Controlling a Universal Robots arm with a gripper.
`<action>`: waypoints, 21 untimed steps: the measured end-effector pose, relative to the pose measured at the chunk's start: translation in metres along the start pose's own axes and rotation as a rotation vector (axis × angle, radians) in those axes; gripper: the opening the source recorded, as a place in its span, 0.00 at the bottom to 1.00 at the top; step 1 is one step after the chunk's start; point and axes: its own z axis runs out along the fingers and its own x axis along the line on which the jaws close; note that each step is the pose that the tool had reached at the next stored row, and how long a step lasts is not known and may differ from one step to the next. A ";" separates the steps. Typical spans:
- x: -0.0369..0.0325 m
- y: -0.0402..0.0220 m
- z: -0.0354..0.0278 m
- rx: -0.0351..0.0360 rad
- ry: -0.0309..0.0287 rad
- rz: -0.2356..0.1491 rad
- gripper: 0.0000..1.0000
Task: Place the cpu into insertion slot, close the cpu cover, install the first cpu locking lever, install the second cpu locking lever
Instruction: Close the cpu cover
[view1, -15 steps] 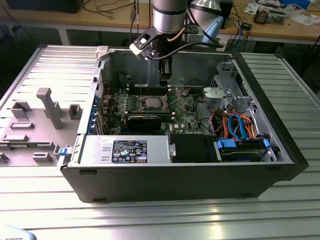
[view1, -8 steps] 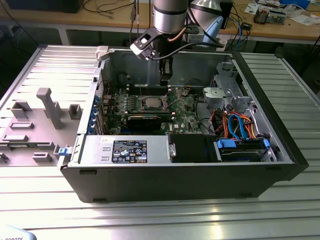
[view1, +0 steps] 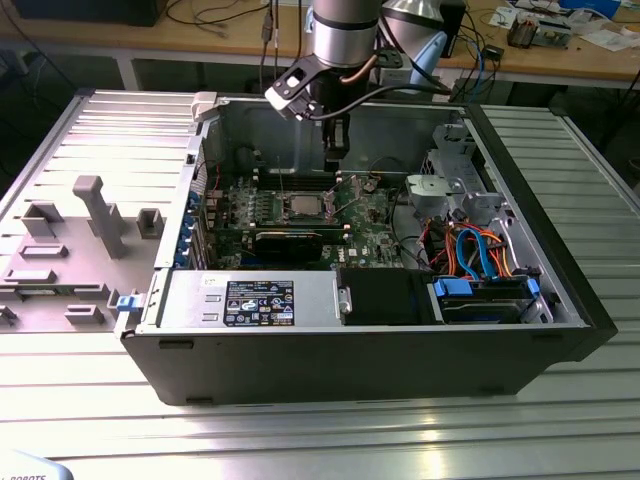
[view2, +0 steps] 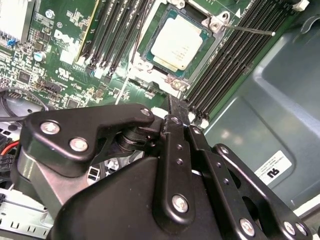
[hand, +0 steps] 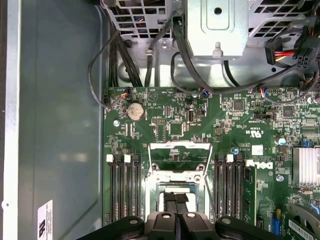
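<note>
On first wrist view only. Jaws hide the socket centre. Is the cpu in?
Observer: Yes. In the second wrist view the cpu lies flat in the insertion slot, silvery top up.
Operator: Anything loose by it?
Observer: A thin lever rod angles out from one socket corner over the memory slots.
Operator: Arm position?
Observer: In the exterior view the gripper hangs inside the open computer case, above the green board.
</note>
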 end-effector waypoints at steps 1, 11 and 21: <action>0.0000 0.0008 0.0000 0.0000 0.0000 0.000 0.11; -0.0001 0.0173 0.0003 0.0000 0.0001 0.000 0.11; -0.0001 0.0205 0.0003 0.0020 0.0009 0.000 0.11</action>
